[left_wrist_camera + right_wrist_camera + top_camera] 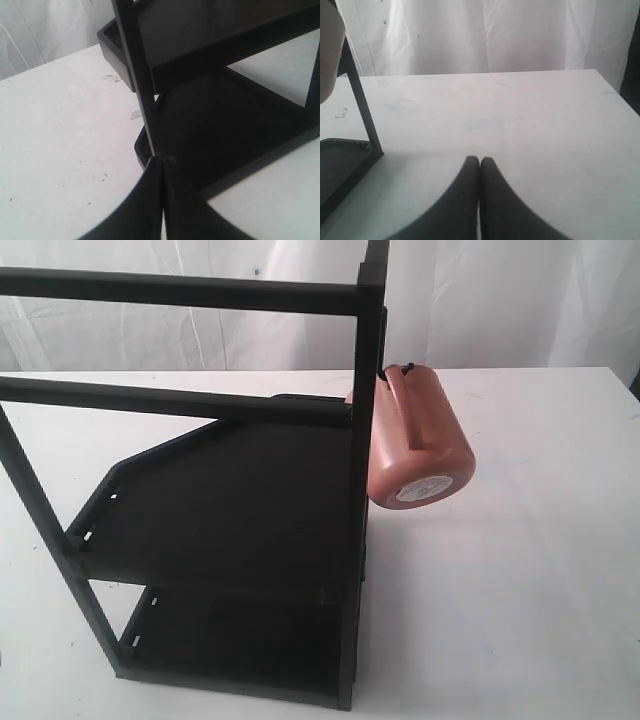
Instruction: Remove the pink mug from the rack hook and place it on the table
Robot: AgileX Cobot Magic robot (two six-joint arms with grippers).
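Bare table [540, 580] spreads right of the rack [230, 510] in the exterior view, leaving free passage beneath and beside the mug [425, 435] hung on the rack's post [358, 540]. Post and crossbars [180, 290] close off the rack side.

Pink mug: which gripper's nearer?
Right, probably. The right gripper sits well above the table on the mug's side of the rack. The left gripper is by a rack post, mug unseen.

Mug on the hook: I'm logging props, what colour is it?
The mug is salmon pink; clearest in the exterior view.
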